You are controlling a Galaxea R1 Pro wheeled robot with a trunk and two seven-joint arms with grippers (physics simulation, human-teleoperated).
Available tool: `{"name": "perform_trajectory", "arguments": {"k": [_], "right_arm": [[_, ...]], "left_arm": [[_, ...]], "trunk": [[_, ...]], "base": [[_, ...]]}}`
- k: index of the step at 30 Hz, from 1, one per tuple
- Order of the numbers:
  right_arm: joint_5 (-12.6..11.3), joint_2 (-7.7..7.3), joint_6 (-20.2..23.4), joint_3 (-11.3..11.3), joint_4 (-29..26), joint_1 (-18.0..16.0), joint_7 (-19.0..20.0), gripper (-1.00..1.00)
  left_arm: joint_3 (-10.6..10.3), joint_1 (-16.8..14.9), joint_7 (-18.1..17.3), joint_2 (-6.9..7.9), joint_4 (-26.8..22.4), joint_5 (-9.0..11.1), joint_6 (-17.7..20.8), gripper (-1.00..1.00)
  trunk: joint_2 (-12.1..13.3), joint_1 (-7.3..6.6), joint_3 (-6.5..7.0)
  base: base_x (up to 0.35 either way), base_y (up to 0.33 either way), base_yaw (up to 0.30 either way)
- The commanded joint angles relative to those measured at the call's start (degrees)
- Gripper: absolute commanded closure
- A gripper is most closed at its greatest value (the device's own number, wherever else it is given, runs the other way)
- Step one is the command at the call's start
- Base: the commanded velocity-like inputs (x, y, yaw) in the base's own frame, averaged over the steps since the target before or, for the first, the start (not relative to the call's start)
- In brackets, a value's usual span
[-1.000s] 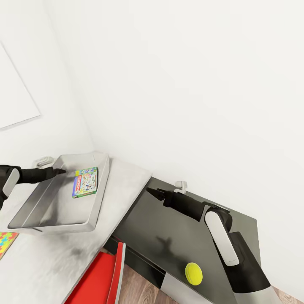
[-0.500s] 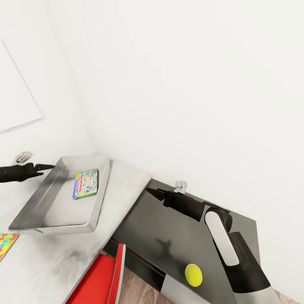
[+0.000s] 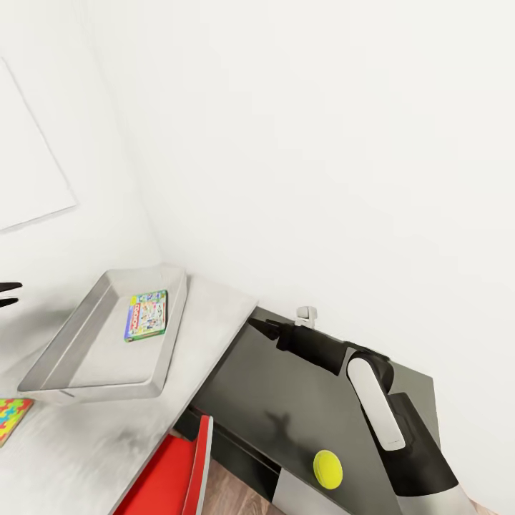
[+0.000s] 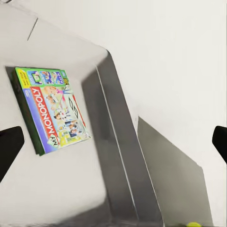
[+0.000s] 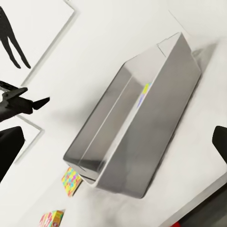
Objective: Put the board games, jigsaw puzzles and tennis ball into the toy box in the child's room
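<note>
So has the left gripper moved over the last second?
Yes. The left gripper has pulled back from over the toy box, now clear of its rim.

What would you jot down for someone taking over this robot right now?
Left gripper: open, empty, beside the toy box. Right gripper: open and empty, over the dark end unit.
Done: one board game lies flat in the toy box.
Left: tennis ball on the end unit; a jigsaw puzzle on the table beside the box; a second colourful item past the puzzle, too small to identify. Other toys aren't visible now.
</note>
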Motion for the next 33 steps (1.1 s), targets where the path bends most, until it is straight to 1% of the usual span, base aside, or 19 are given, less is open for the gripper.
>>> {"name": "perform_trajectory", "arguments": {"k": [1,2,3,4,6,8,9,11,12,14,16,17,18,19,20,22,24,28,33], "right_arm": [[-0.1,0.01,0.2,-0.1,0.0,0.0,0.1,-1.00],[-0.1,0.00,0.1,0.0,0.0,0.0,0.1,-1.00],[-0.1,0.01,-0.1,0.0,0.0,0.0,0.1,-1.00],[-0.1,0.00,-0.2,0.0,0.0,0.0,0.1,-1.00],[-0.1,-0.01,-0.5,0.0,0.0,0.0,0.2,-1.00],[-0.1,0.00,-0.6,0.0,0.0,0.0,0.2,-1.00],[-0.1,-0.01,-0.7,0.0,0.0,0.0,0.2,-1.00],[-0.2,0.03,-0.8,0.0,0.0,0.0,0.2,-1.00],[-0.2,0.03,-0.8,0.0,0.0,0.0,0.2,-1.00],[-0.2,0.05,-0.8,0.0,0.0,0.1,0.2,-1.00],[-0.2,0.06,-1.1,0.0,0.0,0.8,0.2,-1.00],[-0.2,0.06,-1.3,0.0,0.0,1.1,0.2,-1.00],[-0.2,0.06,-1.7,0.0,0.0,1.4,0.2,-1.00],[-0.2,0.06,-1.9,0.0,0.0,1.5,0.2,-1.00],[-0.2,0.06,-2.3,0.0,0.0,1.7,0.2,-1.00],[-0.2,0.08,-2.7,0.0,0.0,2.0,0.2,-1.00],[-0.1,0.17,-3.0,0.0,-0.1,2.1,0.2,-1.00],[-0.1,0.23,-3.2,0.0,0.0,2.2,0.2,-1.00],[-0.1,0.24,-3.3,0.1,-0.1,2.2,0.2,-1.00]], "left_arm": [[0.0,0.0,-3.1,1.31,3.8,0.0,-1.6,-1.00],[0.0,0.0,-4.3,1.93,5.8,0.0,-3.0,-1.00],[0.0,0.1,-6.1,3.16,9.6,0.1,-6.1,-1.00],[0.0,0.1,-6.1,3.75,11.5,0.1,-7.6,-1.00],[-0.1,0.1,-6.1,5.65,19.3,0.1,-13.6,-1.00],[-0.2,0.1,-6.1,6.16,22.4,0.1,-16.1,-1.00],[-0.2,0.1,-6.1,6.47,24.3,0.0,-18.1,-1.00],[-0.3,0.2,-6.1,6.72,26.3,-0.5,-20.3,-1.00],[-0.3,0.3,-6.1,6.71,26.6,-0.8,-20.6,-1.00],[-0.4,0.8,-6.1,6.43,27.1,-2.2,-21.3,-1.00],[-0.4,1.3,-6.1,5.43,27.5,-4.4,-21.6,-1.00],[-0.4,1.4,-6.1,5.11,27.5,-4.9,-21.7,-1.00],[-0.4,1.6,-6.1,4.40,27.6,-5.6,-21.8,-1.00],[-0.4,1.7,-6.1,4.04,27.6,-5.8,-21.8,-1.00],[-0.4,1.8,-6.1,3.26,27.6,-6.2,-21.9,-1.00],[-0.4,1.9,-6.1,2.30,27.6,-6.5,-21.9,-1.00],[-0.4,1.9,-6.1,1.69,27.5,-6.6,-21.8,-1.00],[-0.4,1.9,-6.1,1.36,27.4,-6.6,-21.8,-1.00],[-0.5,2.0,-6.1,1.35,27.3,-6.6,-21.9,-1.00]], "trunk": [[0.0,0.01,0.03],[0.0,0.01,0.12],[0.0,0.01,0.21],[0.0,0.01,0.30],[0.0,0.01,0.48],[0.0,0.01,0.65],[0.0,0.01,0.74],[0.0,0.01,0.92],[0.0,0.01,1.01],[0.0,0.01,1.19],[0.0,0.01,1.37],[0.0,0.01,1.47],[0.0,0.01,1.56],[0.0,0.01,1.65],[0.0,0.01,1.74],[0.0,0.01,1.92],[0.0,0.01,2.10],[0.0,0.01,2.47],[0.0,0.01,2.93]], "base": [[0.000,0.000,0.000],[0.000,0.000,0.000],[0.000,0.000,0.000],[0.000,0.000,0.000],[0.000,0.000,0.000],[0.000,0.000,0.000],[0.000,0.000,0.000],[0.000,0.000,0.000],[0.000,0.000,0.000],[0.000,0.000,0.000],[-0.002,0.000,0.000],[-0.014,0.000,0.000],[-0.037,0.000,0.000],[-0.040,0.000,0.000],[-0.030,0.000,0.000],[-0.019,0.000,0.000],[-0.008,0.000,0.000],[-0.003,0.000,0.000],[0.000,0.000,0.000]]}}
